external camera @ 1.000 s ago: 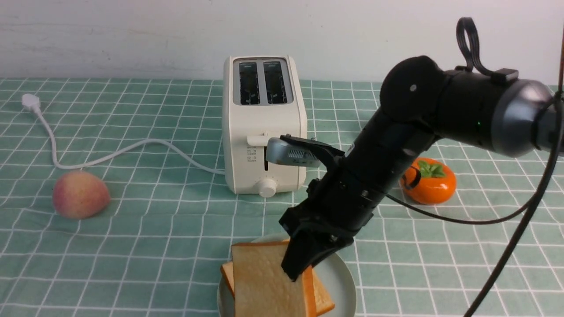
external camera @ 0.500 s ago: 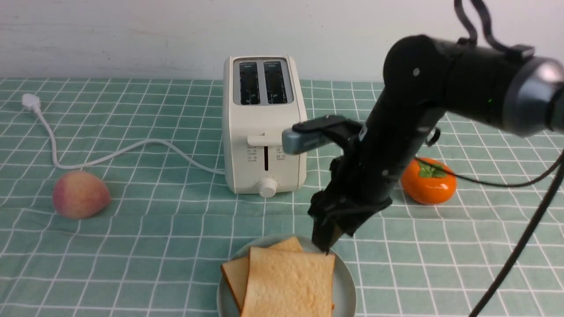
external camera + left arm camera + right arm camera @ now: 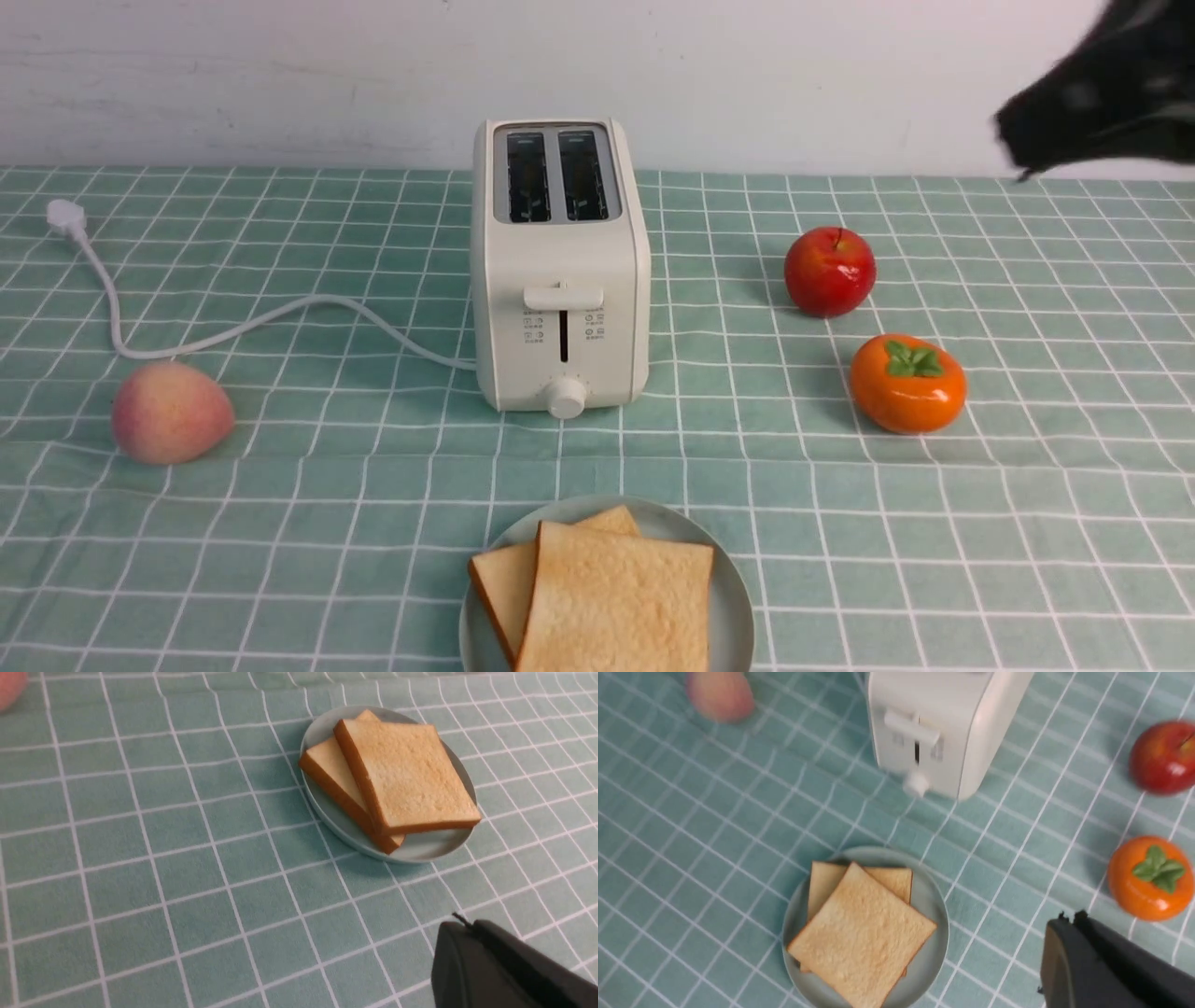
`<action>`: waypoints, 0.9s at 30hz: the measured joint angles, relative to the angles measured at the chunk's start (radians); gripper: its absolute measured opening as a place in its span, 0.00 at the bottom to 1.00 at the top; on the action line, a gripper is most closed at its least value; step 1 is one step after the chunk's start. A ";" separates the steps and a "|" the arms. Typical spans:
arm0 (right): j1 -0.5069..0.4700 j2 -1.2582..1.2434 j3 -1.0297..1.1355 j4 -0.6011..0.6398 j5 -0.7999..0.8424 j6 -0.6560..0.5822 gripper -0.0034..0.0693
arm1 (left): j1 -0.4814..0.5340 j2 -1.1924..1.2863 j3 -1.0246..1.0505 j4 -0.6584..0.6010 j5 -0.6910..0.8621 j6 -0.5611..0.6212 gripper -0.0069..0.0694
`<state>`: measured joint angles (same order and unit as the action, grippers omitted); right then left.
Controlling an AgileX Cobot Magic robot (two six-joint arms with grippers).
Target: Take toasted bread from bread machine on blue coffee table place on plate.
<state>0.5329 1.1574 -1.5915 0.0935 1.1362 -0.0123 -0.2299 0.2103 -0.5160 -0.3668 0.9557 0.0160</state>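
Two slices of toasted bread (image 3: 616,607) lie flat and overlapping on the plate (image 3: 733,597), at the near middle of the blue coffee table (image 3: 327,485). Behind them the bread machine (image 3: 560,271) stands upright, both slots dark and nothing in them. My right arm (image 3: 1102,93) is a dark blur high at the far right, well clear of the plate. In the right wrist view my right gripper (image 3: 1068,918) is shut and holds nothing, high above the bread (image 3: 861,933) and its plate (image 3: 931,896). My left gripper (image 3: 460,924) is shut, well above the cloth beside the plate (image 3: 420,851).
A peach (image 3: 171,413) lies at the left. A red apple (image 3: 830,272) and an orange persimmon (image 3: 907,384) sit to the right of the bread machine. Its white cord (image 3: 233,327) trails left to a plug (image 3: 65,217).
My right gripper let go of the upper slice, which now lies flat across the other. The arm rose and swung away to the upper right, uncovering the apple. Its jaws have shut.
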 joint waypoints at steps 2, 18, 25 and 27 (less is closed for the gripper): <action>0.000 -0.165 0.124 -0.004 -0.103 0.000 0.03 | 0.000 0.000 0.000 0.002 -0.058 0.000 0.07; 0.000 -1.084 1.219 -0.106 -0.948 0.097 0.04 | 0.000 0.000 0.000 0.002 -0.292 0.000 0.07; 0.000 -1.169 1.251 -0.109 -0.984 0.111 0.05 | 0.000 0.000 0.000 0.002 -0.310 0.000 0.07; 0.000 -1.169 1.251 -0.109 -0.984 0.111 0.05 | 0.000 0.000 0.000 0.002 -0.311 0.000 0.07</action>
<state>0.5329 -0.0114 -0.3410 -0.0153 0.1518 0.0989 -0.2299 0.2103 -0.5160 -0.3649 0.6445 0.0160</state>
